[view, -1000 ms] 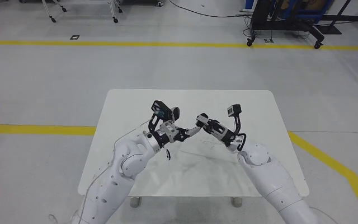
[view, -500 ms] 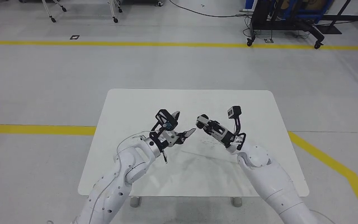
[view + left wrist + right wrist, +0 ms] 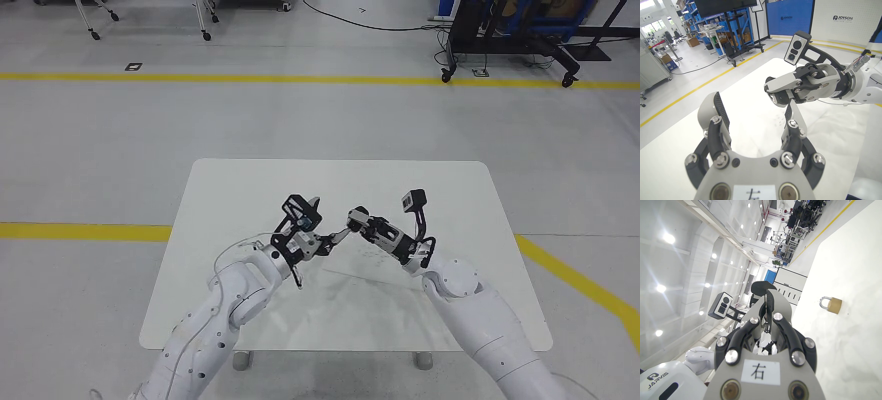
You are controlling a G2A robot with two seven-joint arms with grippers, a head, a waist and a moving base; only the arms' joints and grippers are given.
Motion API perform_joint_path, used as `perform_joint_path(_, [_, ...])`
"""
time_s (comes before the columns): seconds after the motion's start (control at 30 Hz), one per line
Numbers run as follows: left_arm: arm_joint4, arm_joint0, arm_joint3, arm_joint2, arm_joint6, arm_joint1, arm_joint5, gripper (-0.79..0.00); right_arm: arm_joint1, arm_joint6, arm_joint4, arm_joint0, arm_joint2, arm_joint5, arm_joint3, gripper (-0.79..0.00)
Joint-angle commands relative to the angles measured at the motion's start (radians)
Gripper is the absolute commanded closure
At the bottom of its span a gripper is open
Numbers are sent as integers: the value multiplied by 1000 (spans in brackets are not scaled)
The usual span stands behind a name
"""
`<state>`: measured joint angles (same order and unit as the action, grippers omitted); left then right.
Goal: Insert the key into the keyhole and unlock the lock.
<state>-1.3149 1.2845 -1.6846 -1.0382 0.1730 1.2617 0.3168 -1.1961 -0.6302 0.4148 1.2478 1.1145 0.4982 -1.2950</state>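
White table (image 3: 848, 351), brass padlock (image 3: 832, 305); R gripper (image 3: 766, 294) pinches key (image 3: 765, 305)

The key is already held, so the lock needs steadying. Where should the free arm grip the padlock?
Best guess: grip the padlock by its brass body, jaws across the two side faces, coming down from above. It lies flat on the table with the shackle at one end; leave the opposite end, where a keyhole usually sits, free for the key.
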Motion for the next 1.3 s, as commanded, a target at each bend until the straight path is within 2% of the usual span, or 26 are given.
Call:
perform_joint_path(0.0, [-14, 1, 0, 0, 5, 0, -15, -563, -1, -5, 2, -1, 0, -1, 1, 0])
perform_joint_path(0.6, [-64, 8, -3, -4, -22, 4, -83, -511, -5, -37, 19, 0, 13, -11, 1, 0])
perform_joint_path(0.77, [-62, 12, -4, -12, -26, 5, -105, -533, -6, -42, 22, 0, 16, -12, 0, 0])
perform_joint_path(0.9, [-8, 16, -6, -23, -29, 8, -113, -600, -7, -32, 35, 3, 26, 3, -3, 0])
perform_joint_path(0.97, [91, 21, -9, -37, -35, 12, -107, -683, -8, -22, 41, 5, 33, 15, -3, 0])
perform_joint_path(1.0, [156, 23, -10, -46, -38, 14, -97, -760, -8, -19, 41, 6, 34, 22, -4, 0])
perform_joint_path(1.03, [226, 25, -10, -58, -38, 16, -87, -785, -9, -15, 42, 6, 36, 30, -4, 0])
perform_joint_path(1.13, [550, 32, 1, -98, -13, 23, -34, -785, -11, -6, 42, 8, 38, 47, -2, 0])
perform_joint_path(1.2, [750, 28, 20, -125, 40, 24, 1, -785, -12, -4, 42, 8, 38, 56, 0, 0])
perform_joint_path(1.27, [896, 20, 44, -148, 106, 24, -3, -785, -14, -1, 39, 7, 38, 68, 2, 0])
